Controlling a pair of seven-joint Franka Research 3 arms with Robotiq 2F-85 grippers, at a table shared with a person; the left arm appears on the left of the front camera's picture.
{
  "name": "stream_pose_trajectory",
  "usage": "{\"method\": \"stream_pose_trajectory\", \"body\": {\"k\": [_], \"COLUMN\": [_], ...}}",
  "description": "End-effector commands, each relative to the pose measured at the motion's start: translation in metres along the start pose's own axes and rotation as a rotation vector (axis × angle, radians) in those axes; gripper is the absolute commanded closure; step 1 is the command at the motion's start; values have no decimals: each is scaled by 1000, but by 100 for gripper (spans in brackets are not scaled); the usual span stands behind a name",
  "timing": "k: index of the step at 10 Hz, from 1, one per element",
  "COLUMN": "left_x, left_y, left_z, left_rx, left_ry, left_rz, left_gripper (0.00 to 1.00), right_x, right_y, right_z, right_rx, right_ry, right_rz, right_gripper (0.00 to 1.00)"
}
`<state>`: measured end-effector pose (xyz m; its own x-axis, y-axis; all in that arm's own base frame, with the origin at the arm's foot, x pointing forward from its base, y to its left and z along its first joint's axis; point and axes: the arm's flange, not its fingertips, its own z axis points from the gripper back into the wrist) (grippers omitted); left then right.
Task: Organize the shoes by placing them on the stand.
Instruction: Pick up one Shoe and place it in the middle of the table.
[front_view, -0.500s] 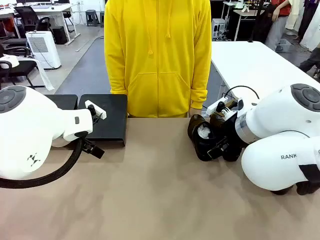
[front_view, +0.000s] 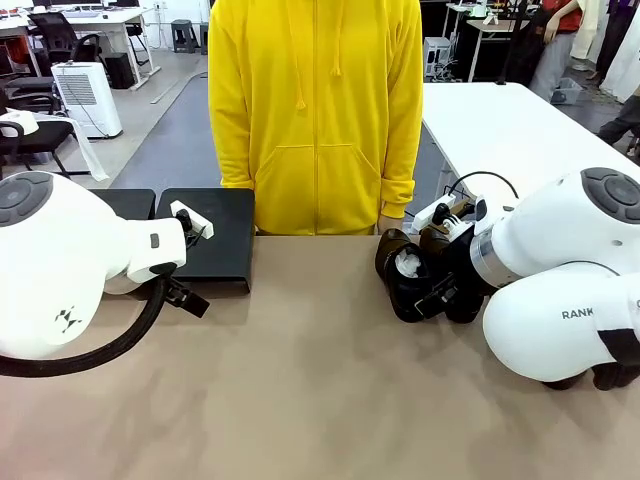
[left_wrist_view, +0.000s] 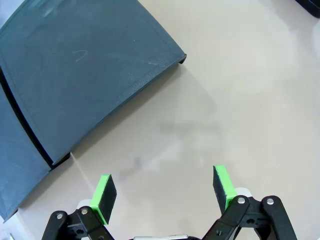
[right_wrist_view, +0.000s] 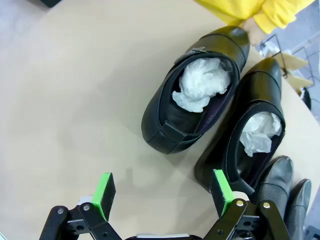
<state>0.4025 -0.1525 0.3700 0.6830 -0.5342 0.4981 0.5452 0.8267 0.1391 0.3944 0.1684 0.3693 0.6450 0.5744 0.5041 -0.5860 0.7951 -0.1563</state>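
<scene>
We see a low, flat, matte-black stand (front_view: 218, 240) at the far left of the tan tabletop (front_view: 300, 400). Well apart on the right, glossy black shoes (right_wrist_view: 195, 95) huddle upright together, two showing crumpled white paper inside.

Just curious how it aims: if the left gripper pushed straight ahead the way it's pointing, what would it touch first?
Most likely the bare tabletop: the open left gripper points down at it, with the stand off to one side of its line. Depth is hard to judge.
</scene>
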Motion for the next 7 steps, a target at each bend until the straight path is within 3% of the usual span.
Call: {"method": "stream_pose_trajectory", "body": {"k": [1,7], "left_x": [0,0], "left_y": [1,1], "left_z": [0,0], "left_rx": [0,0], "left_ry": [-1,-1], "left_rz": [1,1], "left_gripper": [0,0], "right_x": [0,0], "right_y": [0,0], "right_z": [0,0], "right_rx": [0,0], "right_ry": [-1,-1], "right_rz": [-2,-2], "right_gripper": [0,0]}}
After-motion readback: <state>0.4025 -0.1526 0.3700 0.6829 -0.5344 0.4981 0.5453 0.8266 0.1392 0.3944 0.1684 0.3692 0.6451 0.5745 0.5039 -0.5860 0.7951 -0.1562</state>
